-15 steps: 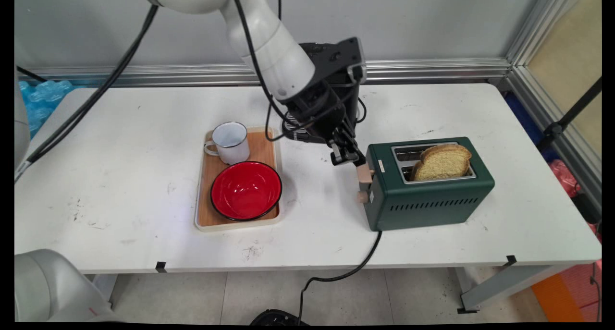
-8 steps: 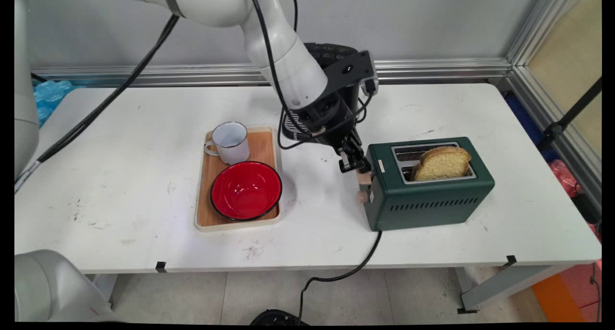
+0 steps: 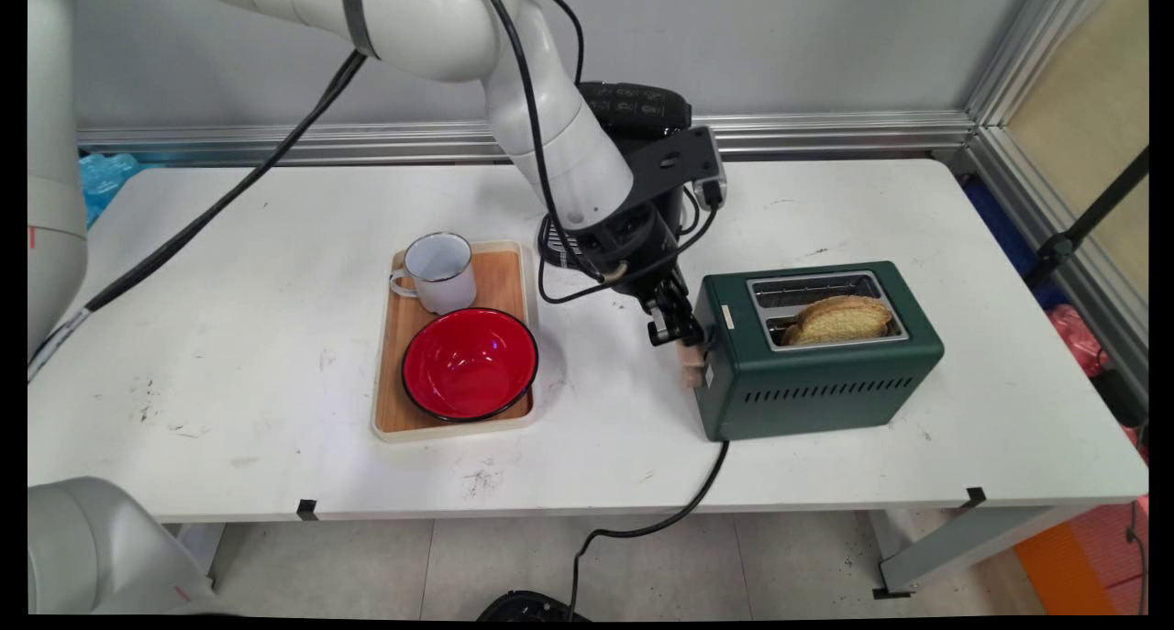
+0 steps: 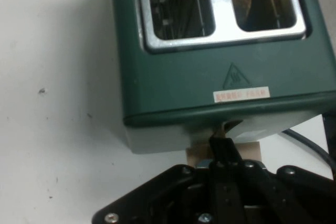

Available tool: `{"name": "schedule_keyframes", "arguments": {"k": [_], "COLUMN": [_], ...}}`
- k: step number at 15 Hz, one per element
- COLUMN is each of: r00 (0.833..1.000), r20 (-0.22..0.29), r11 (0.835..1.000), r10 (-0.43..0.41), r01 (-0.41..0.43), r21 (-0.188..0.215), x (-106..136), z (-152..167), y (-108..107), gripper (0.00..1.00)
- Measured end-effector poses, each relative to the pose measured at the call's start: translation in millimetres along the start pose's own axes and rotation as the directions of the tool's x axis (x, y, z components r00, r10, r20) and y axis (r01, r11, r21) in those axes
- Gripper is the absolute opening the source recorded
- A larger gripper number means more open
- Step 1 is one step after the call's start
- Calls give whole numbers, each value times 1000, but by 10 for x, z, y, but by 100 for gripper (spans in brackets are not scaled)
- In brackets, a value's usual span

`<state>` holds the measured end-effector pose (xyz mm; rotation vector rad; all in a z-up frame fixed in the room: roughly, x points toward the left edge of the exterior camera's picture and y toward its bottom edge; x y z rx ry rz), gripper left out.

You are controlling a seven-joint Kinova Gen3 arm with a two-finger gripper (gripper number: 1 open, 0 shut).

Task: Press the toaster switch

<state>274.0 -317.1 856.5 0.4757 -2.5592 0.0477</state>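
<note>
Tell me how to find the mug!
Look at the white table, left of the green toaster. A wooden tray lies there holding two things. The mug is the white one with a handle, behind the red bowl.

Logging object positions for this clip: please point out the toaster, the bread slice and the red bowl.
toaster (image 3: 816,387): main view, on its green front wall.
bread slice (image 3: 842,318): main view, on the crust showing above the slot.
red bowl (image 3: 470,362): main view, on its inner bottom.
</note>
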Motion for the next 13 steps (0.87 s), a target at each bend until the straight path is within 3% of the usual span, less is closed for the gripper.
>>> {"name": "schedule_keyframes", "arguments": {"k": [13], "r00": [999], "r20": [37], "r11": [1000], "r10": [5], "r01": [-5], "r21": [0], "x": [-163], "z": [71], "y": [-1], "gripper": [0]}}
